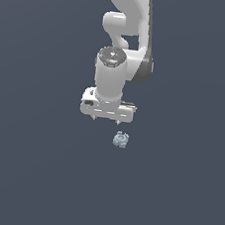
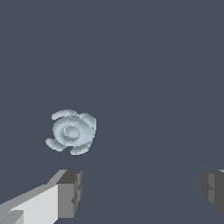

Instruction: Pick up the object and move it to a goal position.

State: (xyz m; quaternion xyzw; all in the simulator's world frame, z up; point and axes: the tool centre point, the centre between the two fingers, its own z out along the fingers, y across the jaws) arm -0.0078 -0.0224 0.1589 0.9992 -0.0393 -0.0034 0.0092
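Note:
The object (image 1: 120,139) is a tiny pale blue-grey knobbly lump lying on the dark grey floor, just below and slightly toward the exterior view's right of my white gripper (image 1: 106,120). The gripper points down, is open and holds nothing. In the wrist view the object (image 2: 71,131) lies apart from the gripper (image 2: 142,188), outside the gap between the fingers, beyond the one grey fingertip (image 2: 70,192). The other fingertip (image 2: 213,188) sits at the frame's edge.
The white arm (image 1: 125,31) rises behind the gripper toward the top of the exterior view. The dark grey floor (image 1: 27,174) stretches flat all around with no other objects in sight.

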